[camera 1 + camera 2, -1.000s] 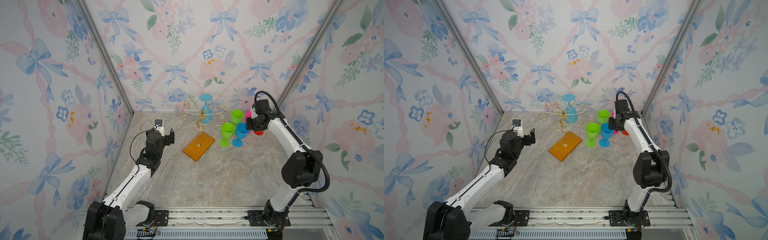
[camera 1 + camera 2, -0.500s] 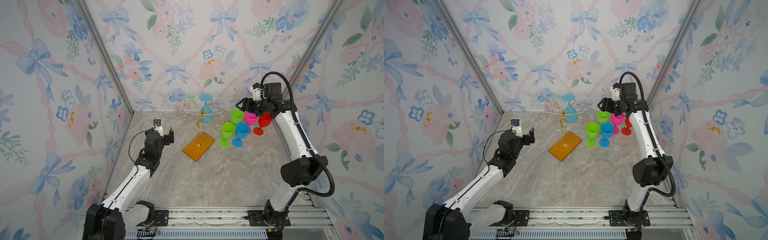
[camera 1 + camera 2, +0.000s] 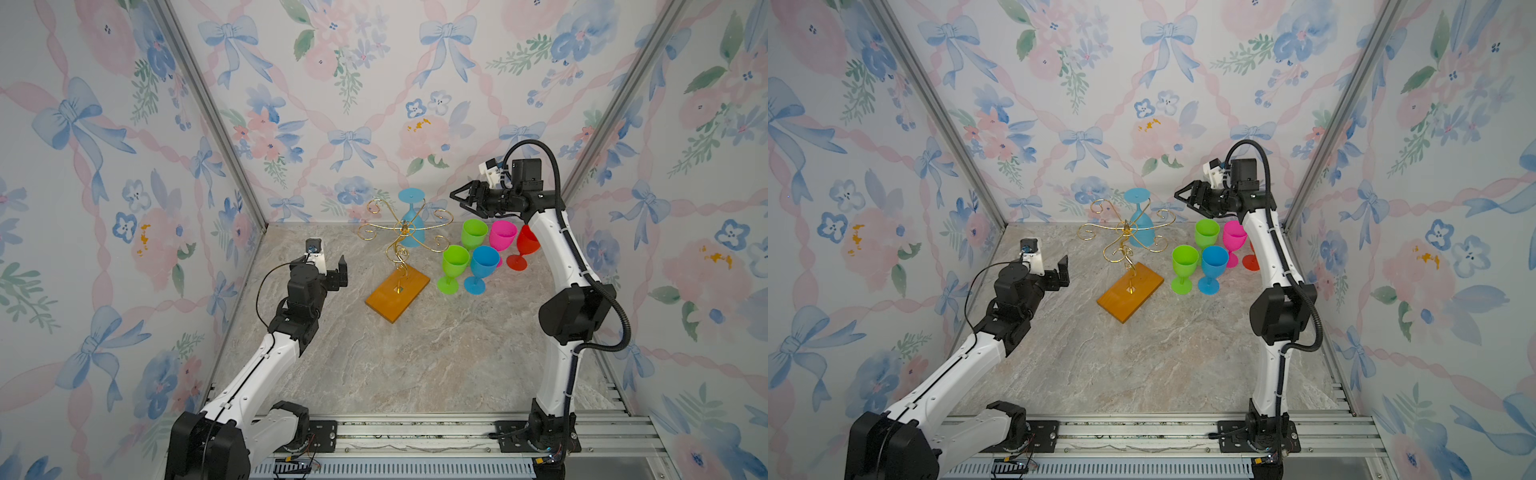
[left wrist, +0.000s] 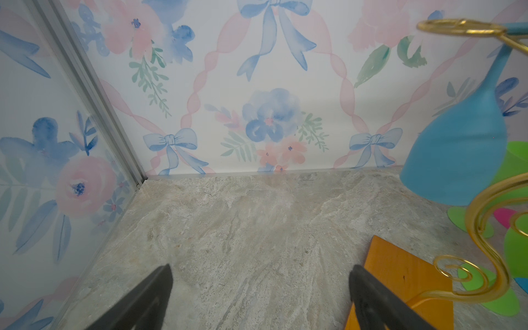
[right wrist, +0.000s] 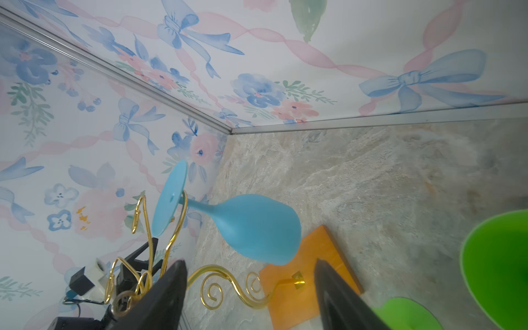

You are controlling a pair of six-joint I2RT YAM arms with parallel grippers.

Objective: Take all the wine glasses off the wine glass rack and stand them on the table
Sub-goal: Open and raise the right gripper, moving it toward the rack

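**Finding 1: position.** The wine glass (image 3: 411, 226) hangs upside down on the rack (image 3: 399, 249) at upper centre of both top views. Its foot is uppermost and caught in a wire arm on the side toward the back wall. Its mouth points down, clear of the counter (image 3: 374, 353).

The right hand (image 3: 457, 196) is in the air just right of the glass, level in the frame with its foot. It is near the glass but apart from it, with its tips turned toward it. Its fingers (image 5: 168, 291) are spread with nothing between them. In the right wrist view the glass lies beyond them, not inside the gap.

The left hand (image 3: 334, 272) sits lower, left of the rack and well apart from the glass. It is likewise spread and empty.

**Finding 2: materials and shapes.**
- **Wine glass:** opaque matte light blue, with a flat round foot, a slim stem and a tulip-shaped bowl.
- **Rack:** thin shiny gold wire, with scrolled arms ending in tight curls on a twisted stem.
- **Wooden base (image 3: 397, 293):** the stem is fixed to this smooth rectangular orange-brown base, which lies askew to the counter's edges.
- **Counter:** grey-beige, veined like stone.

Five glasses of the same matte finish stand upright in a cluster right of the rack. They are the front green glass (image 3: 455, 266), back green glass (image 3: 473, 233), bright blue glass (image 3: 483, 266), pink glass (image 3: 502, 235) and red glass (image 3: 527, 247).
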